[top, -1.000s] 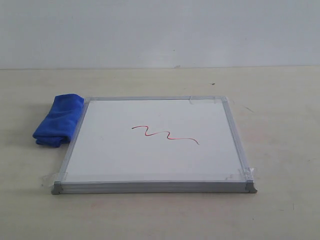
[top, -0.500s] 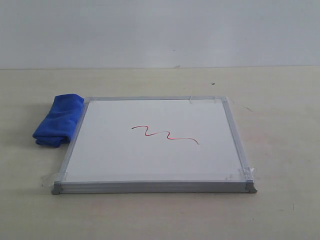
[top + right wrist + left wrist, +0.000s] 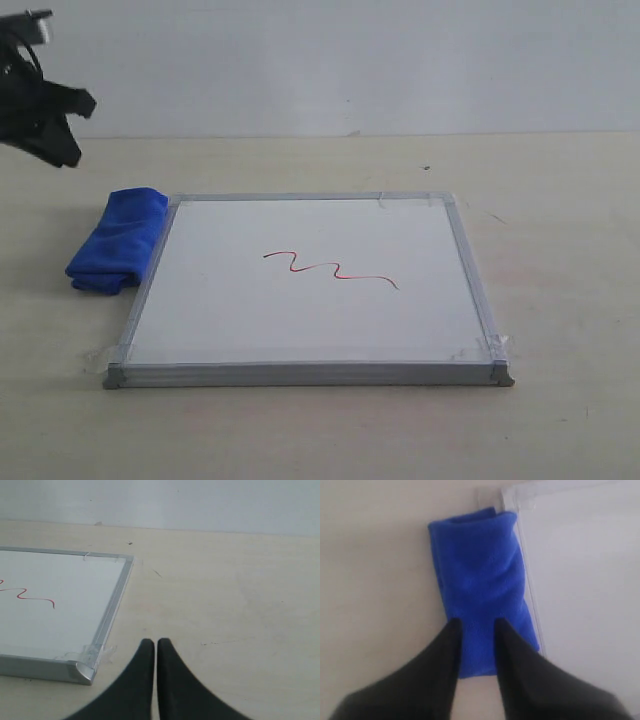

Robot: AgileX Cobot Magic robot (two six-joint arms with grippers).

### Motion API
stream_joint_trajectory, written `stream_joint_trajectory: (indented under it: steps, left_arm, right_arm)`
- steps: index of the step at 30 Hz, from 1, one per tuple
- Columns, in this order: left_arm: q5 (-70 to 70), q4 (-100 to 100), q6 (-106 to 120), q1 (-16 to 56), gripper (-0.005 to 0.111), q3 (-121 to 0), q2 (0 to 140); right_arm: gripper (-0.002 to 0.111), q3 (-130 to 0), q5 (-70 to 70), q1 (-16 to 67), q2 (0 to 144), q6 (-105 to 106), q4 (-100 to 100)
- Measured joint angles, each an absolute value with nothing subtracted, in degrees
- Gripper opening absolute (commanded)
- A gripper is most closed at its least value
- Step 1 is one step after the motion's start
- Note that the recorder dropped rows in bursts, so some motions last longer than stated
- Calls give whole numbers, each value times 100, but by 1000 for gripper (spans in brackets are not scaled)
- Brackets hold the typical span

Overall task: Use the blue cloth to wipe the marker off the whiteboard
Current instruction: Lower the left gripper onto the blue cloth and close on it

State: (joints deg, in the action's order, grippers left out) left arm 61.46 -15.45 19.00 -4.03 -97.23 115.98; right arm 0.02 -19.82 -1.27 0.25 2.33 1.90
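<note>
Blue cloth [image 3: 118, 240] lies on the counter [image 3: 560, 200] against the left frame of the whiteboard [image 3: 300, 320], with the red marker squiggle [image 3: 330, 268] mid-board. Left gripper [image 3: 476, 622] hovers above it, fingers [image 3: 442, 655] narrowly parted; the right gripper [image 3: 156, 642] is closed together. Descending this narrow, the fingers may snag the frame or pinch only one fold.

We see a pale beige counter [image 3: 560, 400] filling most of the exterior view. Behind it rises a plain whitish-grey wall [image 3: 350, 60], meeting the counter along a straight seam. A small dark smudge [image 3: 352, 132] sits right on that seam near the middle, and a tiny dark speck [image 3: 426, 167] lies on the counter a little in front of it, to the right. Further right we make out a short faint scratch [image 3: 495, 216]. In the right wrist view, a thin faint line [image 3: 225, 641] also marks the counter.
</note>
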Motion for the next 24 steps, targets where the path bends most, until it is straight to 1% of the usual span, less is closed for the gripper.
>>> stream_joint_trajectory:
  steps: [3, 5, 16, 24]
  left_arm:
    - [6278, -1532, 1875, -403, 62, -9723, 11897]
    - [6301, -1532, 1876, -403, 69, -9723, 12061]
    - [6046, -2090, 1876, -350, 69, -9723, 12745]
    - [5649, -2111, 1888, -288, 68, -9757, 12823]
  right_arm:
    - [0, 2, -1982, -127, 25, 233, 190]
    - [0, 2, -1982, -127, 25, 233, 190]
    - [0, 2, -1982, -127, 25, 233, 190]
    - [0, 2, -1982, -127, 25, 233, 190]
